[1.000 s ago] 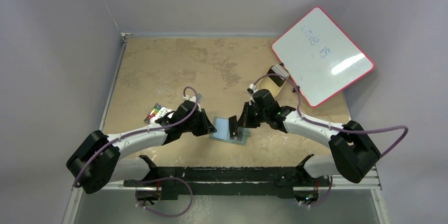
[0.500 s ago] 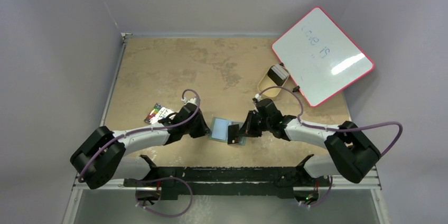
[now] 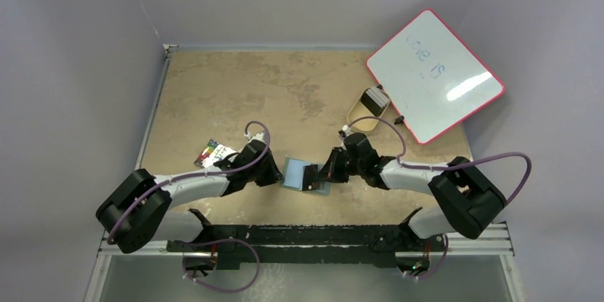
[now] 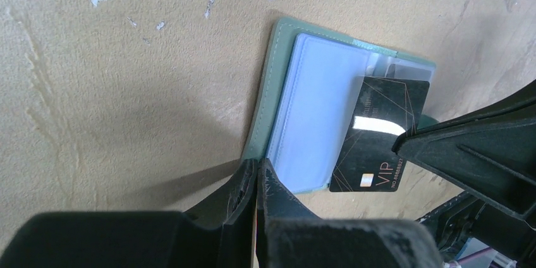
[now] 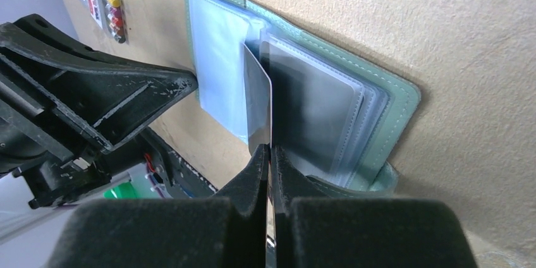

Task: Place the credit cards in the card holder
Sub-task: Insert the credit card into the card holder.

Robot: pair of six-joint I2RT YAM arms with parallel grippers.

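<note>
right claw gripping a dark card at the fold of the open card holder

my right claw (image 5: 268,154) was clenched on one long edge of a dark credit card (image 4: 379,135), tilted up over the green card holder (image 3: 299,174), which lay open on the counter (image 3: 235,95) between my arms. the card's long axis ran along the fold, its free edge at the clear sleeves, so the pocket lay straight ahead of that claw, toward my left one. my left claw (image 4: 256,173) was closed at the holder's outer corner; whether it nipped the cover i could not tell. i judged the push should go sideways.
</note>
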